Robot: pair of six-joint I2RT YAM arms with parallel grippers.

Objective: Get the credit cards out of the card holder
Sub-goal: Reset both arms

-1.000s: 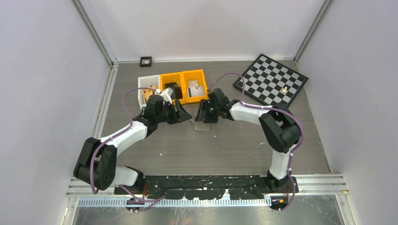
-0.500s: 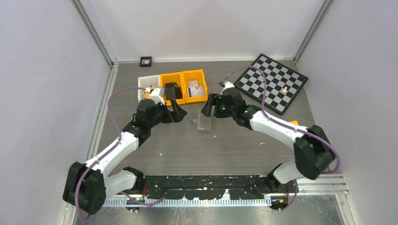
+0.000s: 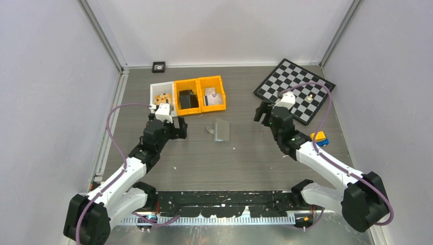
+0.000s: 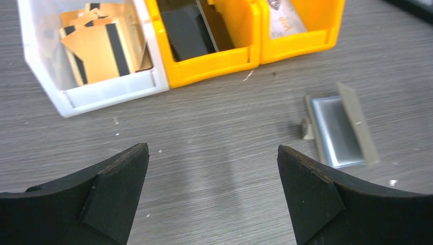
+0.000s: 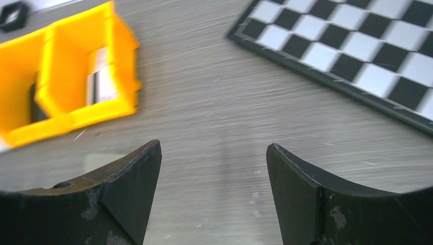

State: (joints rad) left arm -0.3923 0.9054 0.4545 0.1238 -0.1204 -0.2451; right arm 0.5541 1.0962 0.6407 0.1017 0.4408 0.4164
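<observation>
The silver-grey card holder point(image 3: 221, 130) lies flat on the table in front of the bins. In the left wrist view the holder point(image 4: 334, 130) shows a little tab on its left end, and a greyish-tan flat strip point(image 4: 359, 124) lies along its right side. I cannot tell whether that strip is a card. No pale blue card shows. My left gripper point(image 3: 176, 128) is open and empty to the left of the holder, its fingertips point(image 4: 127, 163) wide apart. My right gripper point(image 3: 262, 112) is open and empty to the right of the holder, near the chessboard.
A white bin point(image 3: 155, 94) holds tan pieces with black stripes point(image 4: 97, 51). Two orange bins point(image 3: 200, 81) stand beside it, one with a black item and one with a pale flat item point(image 4: 283, 18). A chessboard point(image 3: 295, 88) lies at the back right. A small orange and blue object point(image 3: 319, 138) lies by the right arm.
Both grippers have drawn away from the card holder, the left one to the left and nearer, the right one to the right. The holder stays lying on the table.
</observation>
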